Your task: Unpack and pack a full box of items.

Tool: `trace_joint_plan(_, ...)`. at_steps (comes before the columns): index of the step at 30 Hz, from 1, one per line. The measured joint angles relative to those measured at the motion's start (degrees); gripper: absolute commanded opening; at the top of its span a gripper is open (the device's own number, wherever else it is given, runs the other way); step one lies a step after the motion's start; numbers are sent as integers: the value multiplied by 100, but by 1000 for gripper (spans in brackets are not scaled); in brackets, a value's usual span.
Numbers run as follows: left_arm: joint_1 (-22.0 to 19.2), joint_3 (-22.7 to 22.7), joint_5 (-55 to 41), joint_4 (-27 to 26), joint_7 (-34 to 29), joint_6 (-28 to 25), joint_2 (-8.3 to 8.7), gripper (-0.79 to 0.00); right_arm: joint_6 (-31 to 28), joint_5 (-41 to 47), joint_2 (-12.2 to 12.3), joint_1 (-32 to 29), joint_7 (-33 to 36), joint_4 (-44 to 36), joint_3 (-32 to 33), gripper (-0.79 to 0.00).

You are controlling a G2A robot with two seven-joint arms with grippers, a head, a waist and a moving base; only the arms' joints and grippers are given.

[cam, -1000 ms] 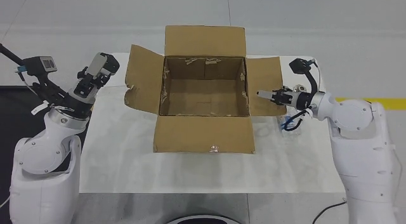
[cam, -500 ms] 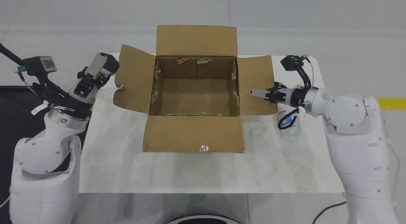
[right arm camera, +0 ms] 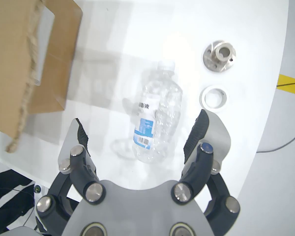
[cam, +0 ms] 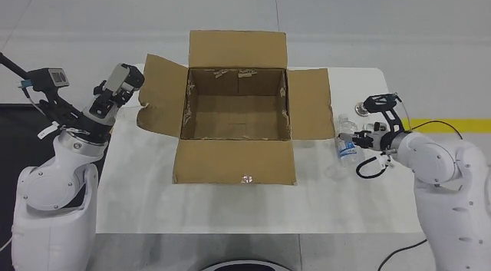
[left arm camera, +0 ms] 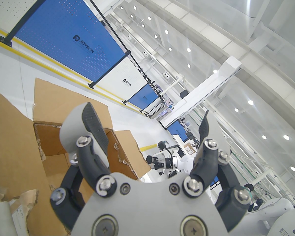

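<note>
An open cardboard box with its four flaps spread stands mid-table, and its inside looks empty. A clear plastic water bottle lies on its side on the white table to the right of the box. My right gripper hovers open just above the bottle, a finger on either side of its lower half. My left gripper is open and empty, held up beside the box's left flap and pointing upward.
A metal flange hub and a white ring lie on the table beyond the bottle, near the table's right edge. The box's right flap is close to the bottle.
The box slid left a second ago. My right gripper has since pulled back from the box's right flap to the right, and now sits over the bottle. The left arm stayed put.
</note>
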Motion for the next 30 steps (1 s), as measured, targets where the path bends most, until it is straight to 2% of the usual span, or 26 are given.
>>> trace_joint_plan(4,0,0,0,0,0,0,0,0,75,-202,10,-33,93,119,-182,0)
trace_joint_plan(11,0,0,0,0,0,0,0,0,161,-247,-10,225,-100,865,-500,0)
trace_joint_plan(18,0,0,0,0,0,0,0,0,162,-284,-21,443,-74,1230,-767,0)
trace_joint_plan(19,0,0,0,0,0,0,0,0,174,-314,-22,469,-75,1268,-798,-139)
trace_joint_plan(20,0,0,0,0,0,0,0,0,195,-349,-23,502,-76,1315,-835,-342)
trace_joint_plan(21,0,0,0,0,0,0,0,0,206,-366,-24,523,-78,1346,-858,-449)
trace_joint_plan(22,0,0,0,0,0,0,0,0,210,-374,-24,542,-81,1373,-877,-508)
trace_joint_plan(23,0,0,0,0,0,0,0,0,212,-374,-24,564,-83,1403,-895,-671)
trace_joint_plan(24,0,0,0,0,0,0,0,0,213,-370,-23,578,-83,1421,-904,-785)
trace_joint_plan(30,0,0,0,0,0,0,0,0,189,-307,-2,616,-92,1471,-873,-785)
